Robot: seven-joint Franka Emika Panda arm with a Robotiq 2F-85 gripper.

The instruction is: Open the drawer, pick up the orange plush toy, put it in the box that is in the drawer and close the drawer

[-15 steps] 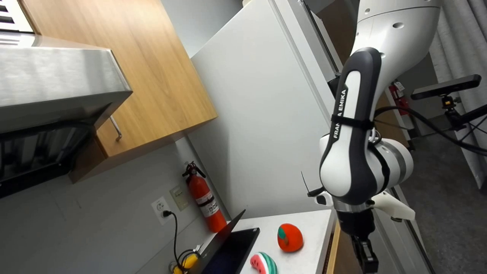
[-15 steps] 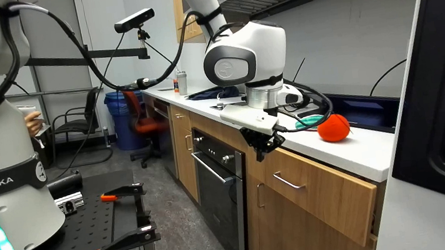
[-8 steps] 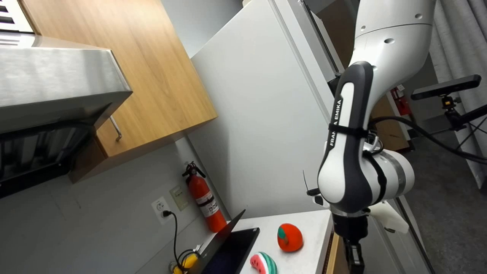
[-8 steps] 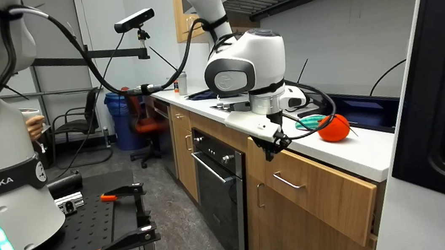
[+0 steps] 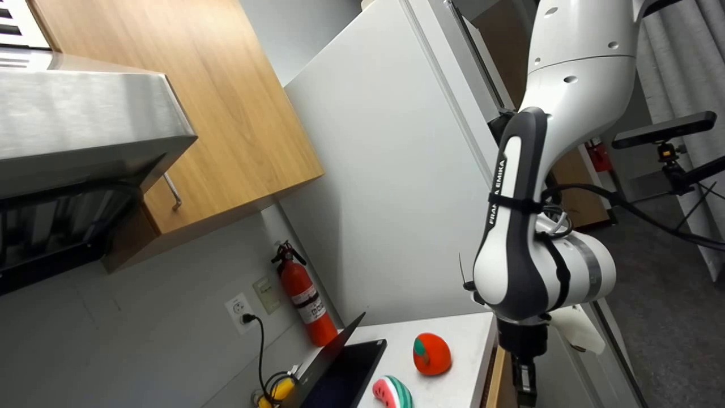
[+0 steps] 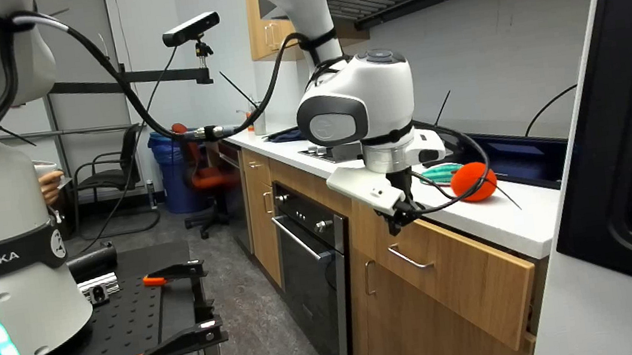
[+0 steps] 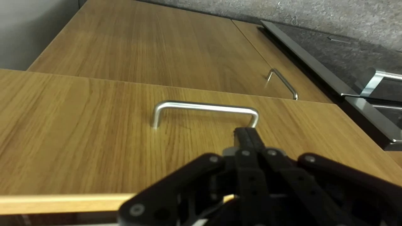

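1. The Robotiq gripper [image 7: 248,136] is the one to watch: its two black fingertips sit together, side by side, at the lower centre-right of the wrist view.
2. Right there, those tips overlap the right-hand foot of the silver drawer handle [image 7: 205,107]; whether they actually touch it, one cannot tell from here.
3. Over in an exterior view, the gripper hangs right of centre, fingers pointing down, with the front of the drawer [image 6: 473,279] behind and below it.
4. And that drawer stands slightly ajar: a dark gap shows past its tan rim, along the lower left edge of the wrist view.
5. The orange plush toy [image 5: 432,354]? It rests on the white countertop [image 5: 467,334] in both exterior views, well apart from the fingers, its green patch showing near the bottom of the frame.
6. Near it, lower left in that same frame, lies a watermelon toy [image 5: 393,392].
7. Further up and left, a red fire extinguisher [image 5: 306,300]; an oven [image 6: 311,286] holds the lower centre elsewhere.
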